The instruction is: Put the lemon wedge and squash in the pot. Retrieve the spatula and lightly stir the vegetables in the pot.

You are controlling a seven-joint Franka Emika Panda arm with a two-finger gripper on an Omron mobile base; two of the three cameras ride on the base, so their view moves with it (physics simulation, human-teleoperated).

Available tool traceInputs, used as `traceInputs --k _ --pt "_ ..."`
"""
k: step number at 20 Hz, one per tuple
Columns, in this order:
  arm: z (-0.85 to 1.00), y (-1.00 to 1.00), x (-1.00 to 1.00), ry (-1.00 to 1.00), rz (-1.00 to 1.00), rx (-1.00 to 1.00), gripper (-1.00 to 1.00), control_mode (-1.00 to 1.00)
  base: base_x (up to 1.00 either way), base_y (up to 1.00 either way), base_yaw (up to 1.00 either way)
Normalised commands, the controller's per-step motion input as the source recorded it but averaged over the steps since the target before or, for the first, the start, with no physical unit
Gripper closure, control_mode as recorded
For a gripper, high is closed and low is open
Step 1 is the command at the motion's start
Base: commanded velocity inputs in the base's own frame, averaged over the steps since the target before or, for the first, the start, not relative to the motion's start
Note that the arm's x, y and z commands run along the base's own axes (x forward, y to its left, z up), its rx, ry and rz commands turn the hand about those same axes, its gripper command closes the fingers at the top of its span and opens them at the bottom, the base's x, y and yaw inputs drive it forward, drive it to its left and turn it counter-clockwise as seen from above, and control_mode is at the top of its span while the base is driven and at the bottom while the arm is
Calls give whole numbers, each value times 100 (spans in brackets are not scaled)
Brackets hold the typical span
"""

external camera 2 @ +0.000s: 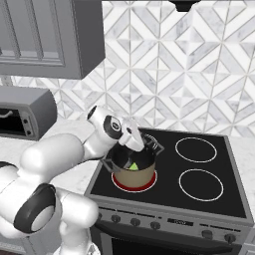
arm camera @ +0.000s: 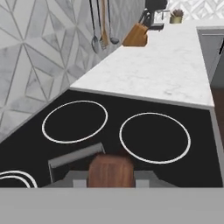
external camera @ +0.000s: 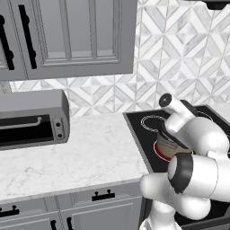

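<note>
The tan pot [external camera 2: 130,175] stands on the stove's front left burner, which glows red; in the left base view the pot [external camera: 166,147] is partly hidden behind my arm. The green lemon wedge [external camera 2: 133,166] lies on the pot's black bottom. I cannot make out the squash; my hand covers part of the pot's inside. My gripper [external camera 2: 139,145] reaches down into the pot from its left rim. In the hand view my gripper [arm camera: 111,180] is shut on the reddish-brown handle of the spatula [arm camera: 110,169]. Its blade is hidden. A grey pot handle [arm camera: 74,159] lies just beyond.
The black stove [external camera 2: 199,199] has two unlit burners [arm camera: 75,121] to the right of the pot. A toaster oven [external camera: 33,119] sits on the marble counter [external camera: 94,152] at the left. Far along the counter are a knife block [arm camera: 134,36] and hanging utensils [arm camera: 103,26].
</note>
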Motion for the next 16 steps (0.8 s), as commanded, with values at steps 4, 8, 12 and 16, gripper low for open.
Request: traceInputs --k 4,8,12,16 --pt "-45 -14 14 0 0 -9 100 -100 0 0 0" --pt "-13 -13 10 -3 -2 -23 100 -100 0 0 0" --pt "0 -4 15 -8 -5 -29 100 -100 0 0 0" --pt "25 0 21 -14 -4 -26 100 -100 0 0 0"
